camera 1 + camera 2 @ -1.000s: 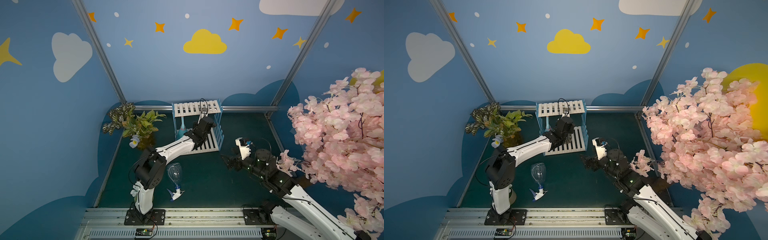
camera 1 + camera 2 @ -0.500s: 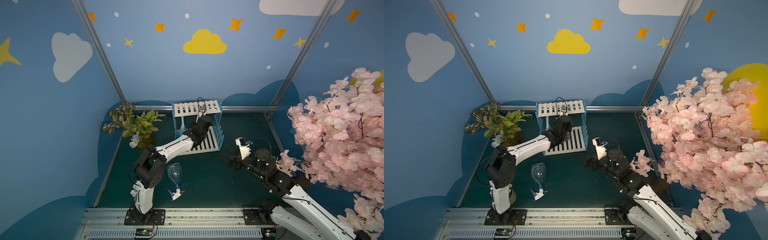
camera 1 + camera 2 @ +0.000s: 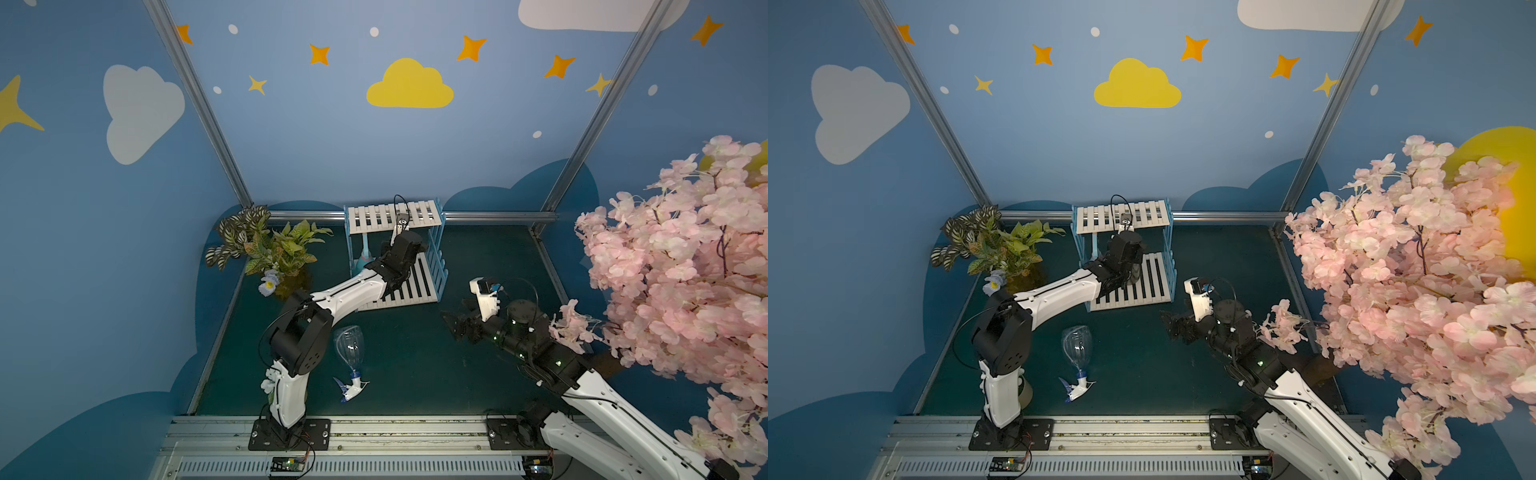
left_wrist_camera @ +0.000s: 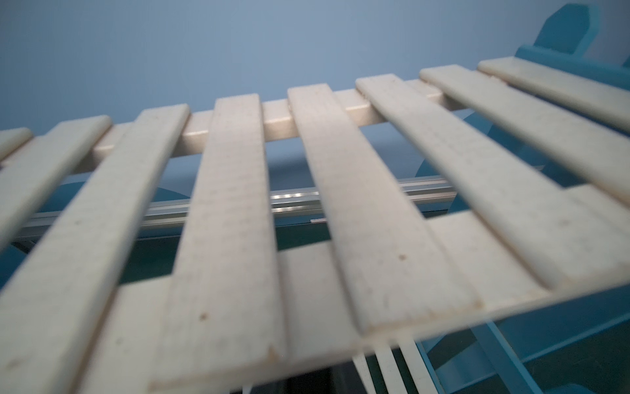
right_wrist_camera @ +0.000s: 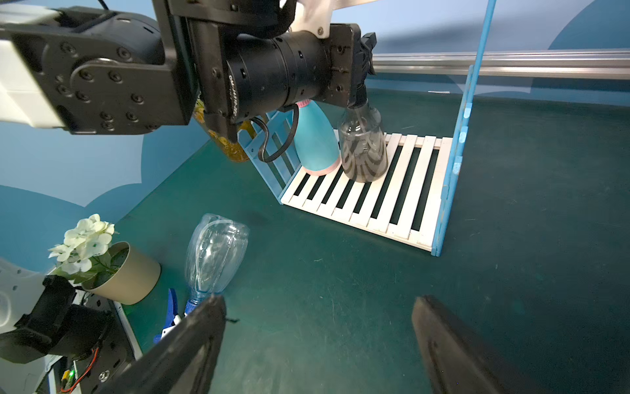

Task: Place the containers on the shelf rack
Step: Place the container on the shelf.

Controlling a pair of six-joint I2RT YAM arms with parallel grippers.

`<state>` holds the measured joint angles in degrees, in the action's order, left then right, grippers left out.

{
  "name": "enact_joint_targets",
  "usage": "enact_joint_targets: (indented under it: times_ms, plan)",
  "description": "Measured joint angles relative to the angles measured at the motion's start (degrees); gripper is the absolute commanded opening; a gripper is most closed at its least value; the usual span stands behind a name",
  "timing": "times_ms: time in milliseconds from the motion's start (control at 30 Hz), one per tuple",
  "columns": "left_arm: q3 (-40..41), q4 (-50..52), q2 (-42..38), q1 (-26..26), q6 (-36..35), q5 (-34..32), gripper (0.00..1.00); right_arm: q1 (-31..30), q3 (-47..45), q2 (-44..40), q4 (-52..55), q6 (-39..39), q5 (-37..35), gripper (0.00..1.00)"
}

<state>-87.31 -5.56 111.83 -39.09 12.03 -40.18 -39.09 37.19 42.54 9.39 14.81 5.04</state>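
Observation:
The shelf rack (image 3: 390, 216) (image 3: 1121, 216) stands at the back of the table, and its top slats (image 4: 231, 221) fill the left wrist view. On its lower shelf (image 5: 402, 204) the light blue bottle (image 5: 315, 143) (image 3: 365, 255) and the smoky black bottle (image 5: 363, 153) stand upright side by side. My left gripper (image 5: 363, 58) is shut on the smoky bottle's spray head, under the top shelf. The clear bottle (image 3: 349, 345) (image 3: 1076, 343) (image 5: 214, 252) lies on its side on the table, nozzle towards the front. My right gripper (image 5: 318, 302) (image 3: 451, 326) hangs open and holds nothing, to the right of the clear bottle.
Leafy potted plants (image 3: 274, 249) stand left of the rack. A small pot of white flowers (image 5: 126, 273) sits by the left arm's base. A pink blossom tree (image 3: 685, 270) crowds the right side beside the right arm. A metal rail (image 5: 511, 63) runs behind the rack.
The left wrist has tilted slightly upward at the rack, bringing its camera closer to the top shelf. The right arm and the clear bottle have not moved.

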Motion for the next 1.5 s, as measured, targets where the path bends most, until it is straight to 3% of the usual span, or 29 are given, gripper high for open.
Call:
enact_joint_targets:
  times_ms: [400, 933, 1233, 1500]
  plan:
    - [0.0, -0.04, 0.26, 0.09, -0.15, 0.48, 0.4, 0.0, -0.02, -0.96, 0.07, 0.02, -0.09, 0.92]
    - [2.36, 0.35, -1.14, -0.26, -0.11, 1.05, 0.76, 0.0, -0.04, -2.16, 0.31, 0.48, -0.13, 0.92]
    - [6.43, 2.23, -9.01, -2.54, -0.17, 1.79, 0.89, 0.0, -1.14, -2.32, 0.24, 0.9, -0.09, 0.92]
    - [12.46, 8.22, -18.47, -4.59, -0.02, 3.8, 0.91, 0.0, -1.14, -2.67, 0.22, 0.87, -0.09, 0.93]
